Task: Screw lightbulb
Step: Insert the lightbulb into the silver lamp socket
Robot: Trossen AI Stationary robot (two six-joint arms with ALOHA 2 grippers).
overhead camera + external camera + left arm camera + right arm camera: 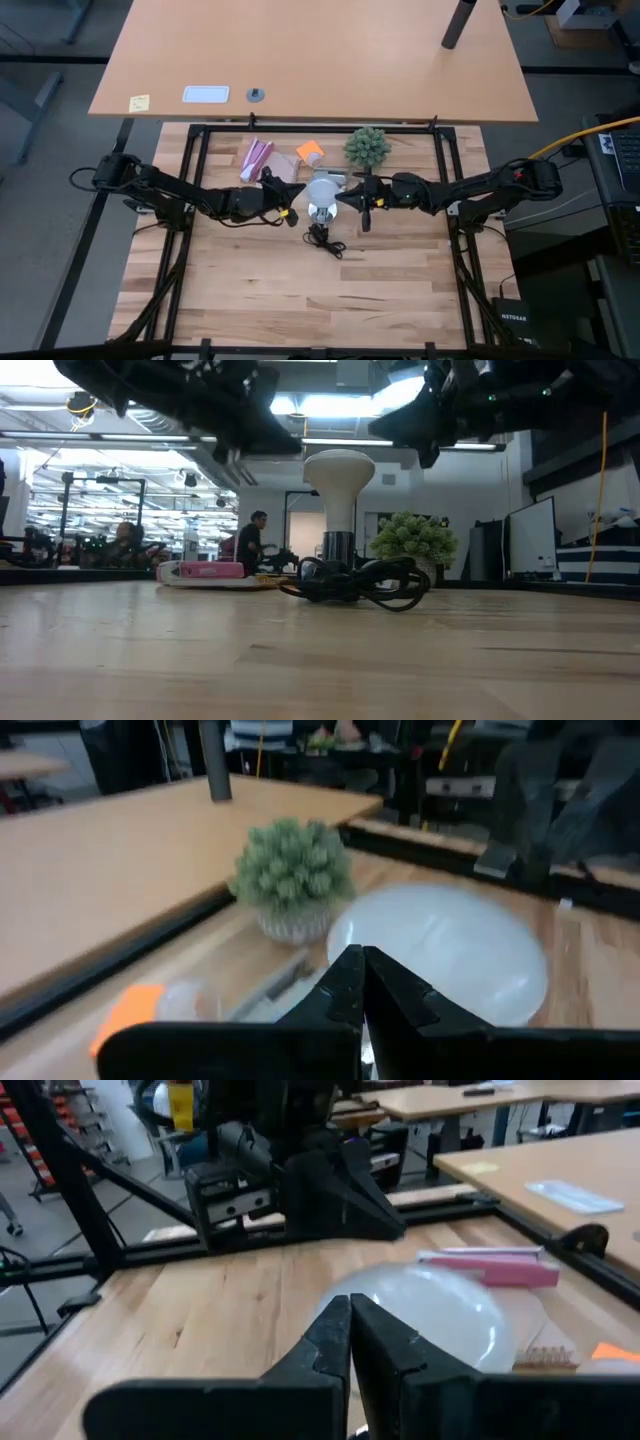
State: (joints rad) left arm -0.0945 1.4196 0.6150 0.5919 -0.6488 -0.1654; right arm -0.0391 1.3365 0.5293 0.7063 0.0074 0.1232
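Note:
The frosted white lightbulb (338, 472) stands upright, its narrow neck down in the silver socket base (338, 547). The socket rests on the wooden table, and its black cord (365, 582) lies coiled in front of it. From above, the bulb (322, 188) sits at the table's middle between both grippers. My left gripper (296, 193) is shut just left of the globe, with the globe (440, 955) right beyond its tips (362, 955). My right gripper (343, 198) is shut just right of it, also pointing at the globe (430, 1315). In the low view both grippers hang above and beside the bulb, apart from it.
A green spiky ball plant (367, 147) in a pale pot stands just behind the bulb on the right. An orange piece (310, 152) and a pink pack (256, 158) lie behind it on the left. A black frame rail (320, 128) borders the far edge.

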